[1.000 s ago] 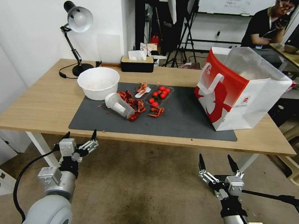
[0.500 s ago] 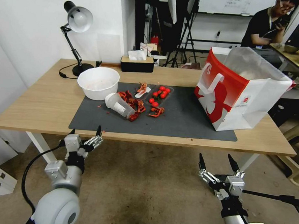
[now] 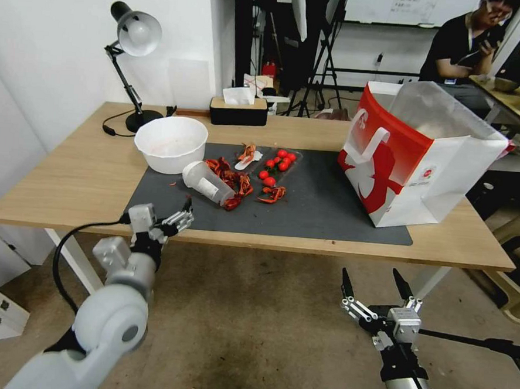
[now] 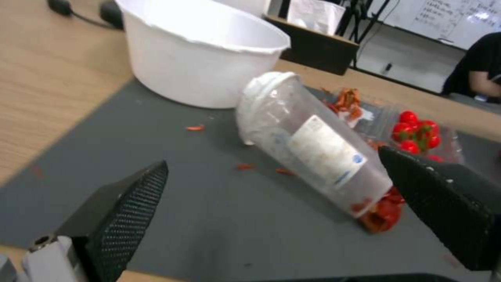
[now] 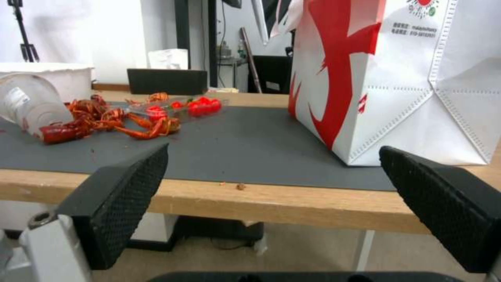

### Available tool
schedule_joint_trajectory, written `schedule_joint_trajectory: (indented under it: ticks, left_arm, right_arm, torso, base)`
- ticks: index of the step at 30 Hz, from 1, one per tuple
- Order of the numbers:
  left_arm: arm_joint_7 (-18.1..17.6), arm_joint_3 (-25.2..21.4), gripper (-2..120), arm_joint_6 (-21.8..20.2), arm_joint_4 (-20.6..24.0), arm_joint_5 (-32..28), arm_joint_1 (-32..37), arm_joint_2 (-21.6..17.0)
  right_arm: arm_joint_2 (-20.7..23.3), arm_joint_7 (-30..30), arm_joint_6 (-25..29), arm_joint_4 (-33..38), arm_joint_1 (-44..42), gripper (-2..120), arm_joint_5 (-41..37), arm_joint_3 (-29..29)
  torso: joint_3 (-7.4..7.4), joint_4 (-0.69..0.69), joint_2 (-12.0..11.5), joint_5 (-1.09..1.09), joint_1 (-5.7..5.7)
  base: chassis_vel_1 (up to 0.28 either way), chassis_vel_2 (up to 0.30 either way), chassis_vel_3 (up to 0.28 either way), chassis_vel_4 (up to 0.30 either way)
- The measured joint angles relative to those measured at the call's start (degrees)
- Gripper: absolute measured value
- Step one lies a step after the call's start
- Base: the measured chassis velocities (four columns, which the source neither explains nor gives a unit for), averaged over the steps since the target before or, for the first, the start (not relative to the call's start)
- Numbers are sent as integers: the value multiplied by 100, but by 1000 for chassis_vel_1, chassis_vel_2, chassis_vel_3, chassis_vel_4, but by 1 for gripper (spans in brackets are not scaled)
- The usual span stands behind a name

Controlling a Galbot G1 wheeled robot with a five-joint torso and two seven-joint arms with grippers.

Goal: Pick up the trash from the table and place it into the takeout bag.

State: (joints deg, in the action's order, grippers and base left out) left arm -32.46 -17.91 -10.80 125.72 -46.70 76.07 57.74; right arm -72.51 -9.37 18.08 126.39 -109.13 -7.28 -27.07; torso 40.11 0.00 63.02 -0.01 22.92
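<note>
Trash is lying beside a bowl; a cup is lying before the wide-open, empty left gripper. Right gripper is hanging open in front of the table.

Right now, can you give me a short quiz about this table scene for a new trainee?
1. True or false: the clear cup stands upright on the mat.
2. Which gripper is at the table's front edge? A) left gripper B) right gripper
3. Fill in: the cup's lidded end points toward the white ____.

Key: 1. False, it lies on its side. 2. A; the right one hangs short of it, before the bag. 3. bowl.
</note>
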Motion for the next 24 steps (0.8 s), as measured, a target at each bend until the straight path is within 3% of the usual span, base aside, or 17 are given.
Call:
schedule_joint_trajectory:
  ticks: [12, 16, 19, 20, 23, 24]
  left_arm:
    - [-322, 108, 100, -295, -29, -725, -423, -44]
    - [-590, 228, 100, -466, -163, -1336, -938, -85]
    - [-1263, 508, 100, -791, -340, -2018, -1632, -90]
    - [-1263, 508, 100, -791, -340, -2018, -1632, -90]
    - [-1813, 774, 100, -920, -509, -3000, -2332, -20]
    - [-1813, 774, 100, -920, -509, -3000, -2332, -20]
  right_arm:
    - [-57, -4, 0, 32, -18, 100, 50, 19]
    - [-100, -14, -25, 53, -13, 100, 91, 27]
    - [-127, -30, -82, 65, 4, 100, 134, 30]
    - [-127, -30, -82, 65, 4, 100, 134, 30]
    - [-128, -53, -140, 94, 30, 100, 140, 7]
    - [-128, -53, -140, 94, 30, 100, 140, 7]
  torso:
    - [0, 0, 0, 1, 0]
    - [0, -1, 0, 1, 0]
    - [0, 1, 0, 1, 0]
    - [0, 1, 0, 1, 0]
    - [0, 0, 0, 1, 0]
    - [0, 0, 0, 1, 0]
  base:
    - [0, 0, 0, 0]
    - [0, 0, 0, 0]
    - [0, 0, 0, 0]
    - [0, 0, 0, 0]
    - [0, 0, 0, 0]
    - [0, 0, 0, 0]
